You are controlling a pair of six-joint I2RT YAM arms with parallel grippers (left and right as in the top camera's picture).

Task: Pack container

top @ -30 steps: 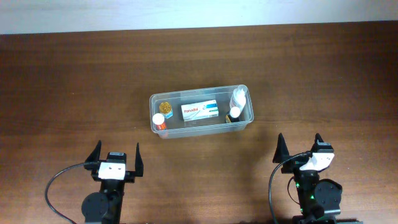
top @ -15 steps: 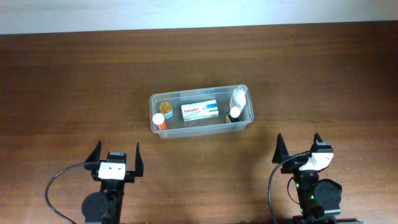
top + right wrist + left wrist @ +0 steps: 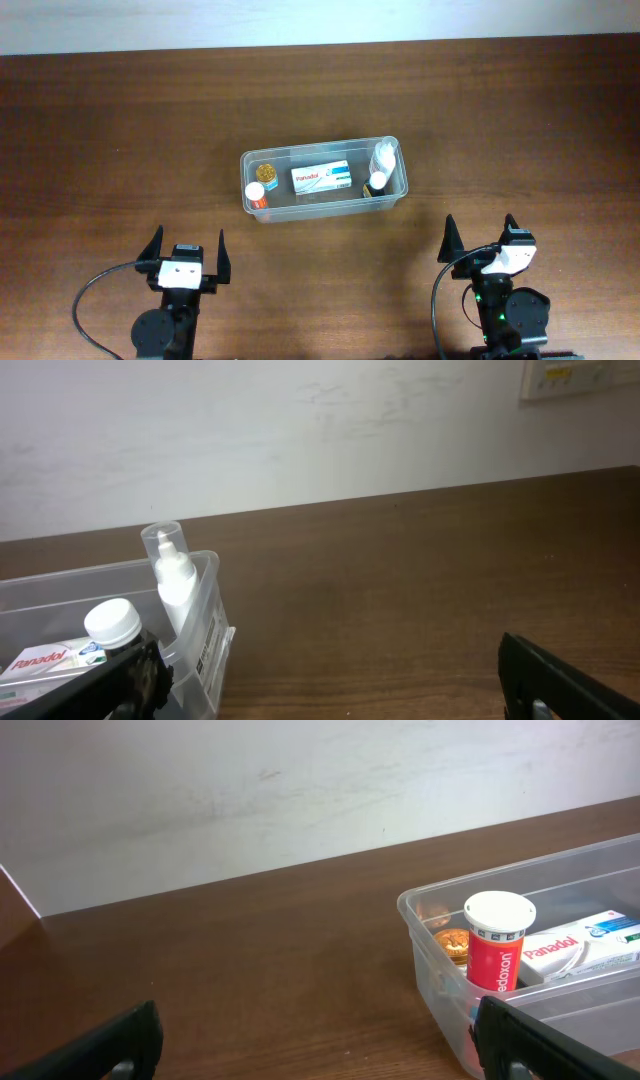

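Dark brown wood covers the whole tabletop (image 3: pixel 120 130), and a pale wall (image 3: pixel 200 800) runs along its far edge. We see the container (image 3: pixel 330 209), a clear plastic tub with rounded corners. It lies lengthwise left to right near the middle of the tabletop, well apart from both arms.

At its left end a red tube (image 3: pixel 257 194) with a white cap stands upright by the near wall. A small jar (image 3: pixel 267 172) with a gold lid sits just behind it, toward the far wall. A white Panadol box (image 3: pixel 321 179) lies flat in the middle. At the right end a white spray bottle (image 3: pixel 383 155) under a clear cap stands in the far corner. A small bottle (image 3: pixel 377 183) with a white cap stands just on its near side.

Our left hand (image 3: pixel 190 236) sits toward the near edge, left of the container. It is released, its two fingers spread wide with nothing between them. Our right hand (image 3: pixel 481 224) sits toward the near edge, right of the container, likewise released and holding nothing.

From the left wrist we look across the wood at the tub's left end and the red tube. From the right wrist we see its right end and the spray bottle.
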